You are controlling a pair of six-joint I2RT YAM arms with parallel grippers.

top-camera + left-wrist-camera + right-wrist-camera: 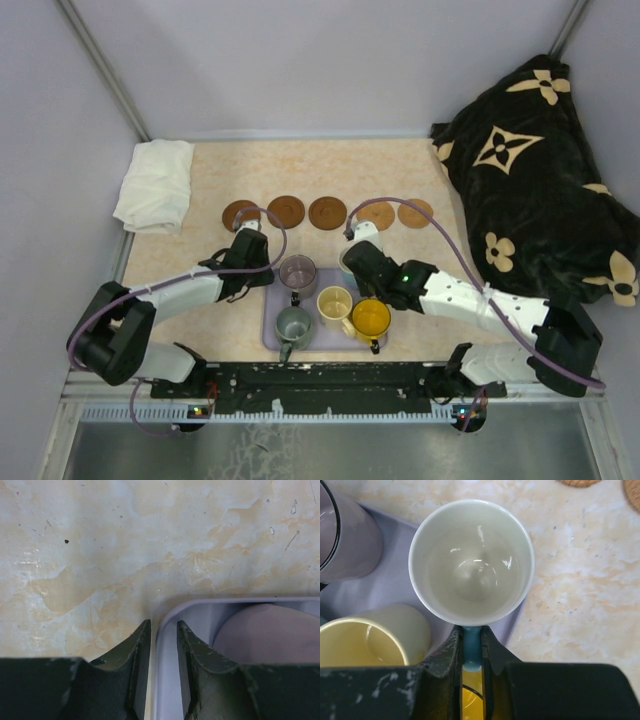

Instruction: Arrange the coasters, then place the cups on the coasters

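Observation:
Five brown coasters lie in a row across the table, from the leftmost coaster (pixel 240 214) to the rightmost coaster (pixel 415 212). On the lavender tray (pixel 272 338) stand the purple-grey cup (pixel 297 272), the grey-green cup (pixel 293 324), the cream cup (pixel 334 303) and the orange-yellow cup (pixel 371 319). My right gripper (pixel 471 630) is shut on the blue handle of the light blue cup (pixel 471 560), which is lifted above the tray's far right corner. My left gripper (pixel 164 625) straddles the tray rim (pixel 225 600) with its jaws slightly apart, a thin gap beside the rim.
A folded white cloth (pixel 156 185) lies at the far left. A dark patterned blanket (pixel 540 170) is heaped at the right. Both wrists hang over the tray's far edge, just in front of the coaster row.

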